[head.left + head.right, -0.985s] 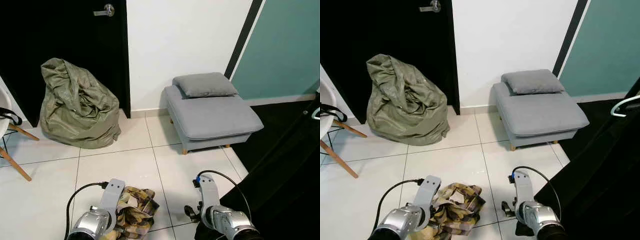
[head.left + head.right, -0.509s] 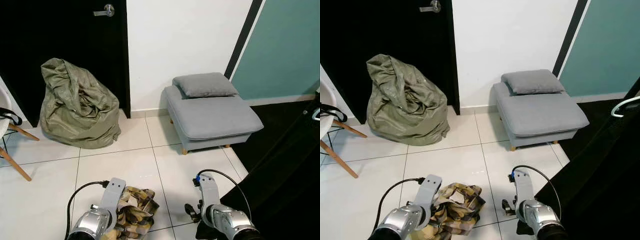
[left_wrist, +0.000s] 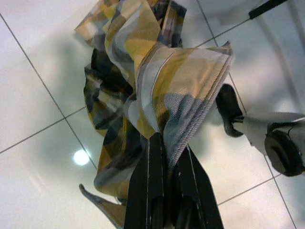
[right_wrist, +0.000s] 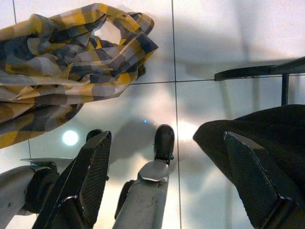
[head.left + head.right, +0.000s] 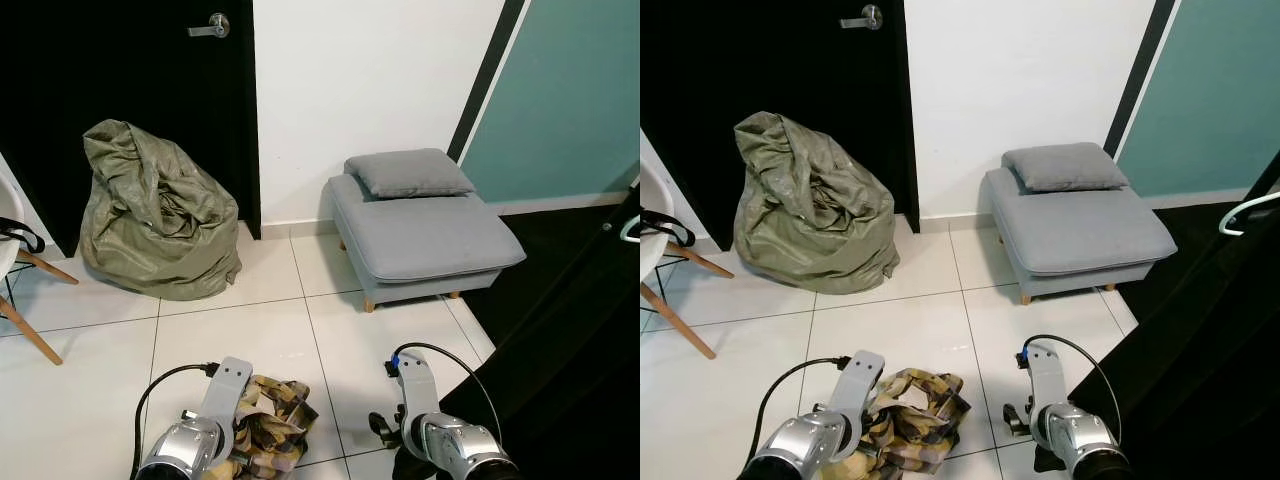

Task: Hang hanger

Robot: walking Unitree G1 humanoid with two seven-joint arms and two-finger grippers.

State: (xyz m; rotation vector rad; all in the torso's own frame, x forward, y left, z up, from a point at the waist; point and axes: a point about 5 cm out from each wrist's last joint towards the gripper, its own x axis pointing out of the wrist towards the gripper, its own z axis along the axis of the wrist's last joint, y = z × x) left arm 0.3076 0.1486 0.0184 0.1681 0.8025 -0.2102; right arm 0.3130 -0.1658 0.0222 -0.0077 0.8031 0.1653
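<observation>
A yellow and black plaid shirt (image 3: pixel 157 71) hangs bunched just above the white tiles in front of me, also lying in the left eye view as the shirt (image 5: pixel 272 418). My left gripper (image 3: pixel 164 143) is shut on a fold of it, fingers pressed together on the cloth. My right gripper (image 4: pixel 167 138) hangs open over the floor with nothing between its fingers (image 4: pixel 93 167). A white hanger hook (image 5: pixel 1245 212) shows at the far right, above a large black garment (image 5: pixel 1200 350).
An olive bag (image 5: pixel 155 215) slumps against the black door (image 5: pixel 120 80). A grey footstool (image 5: pixel 425 235) with a cushion (image 5: pixel 410 170) stands by the wall. A white chair (image 5: pixel 12 270) is at the left edge. A black bar (image 4: pixel 257 71) lies near the black garment.
The head view has drifted a little. The shirt stays in the left gripper, and both arms hold about the same place.
</observation>
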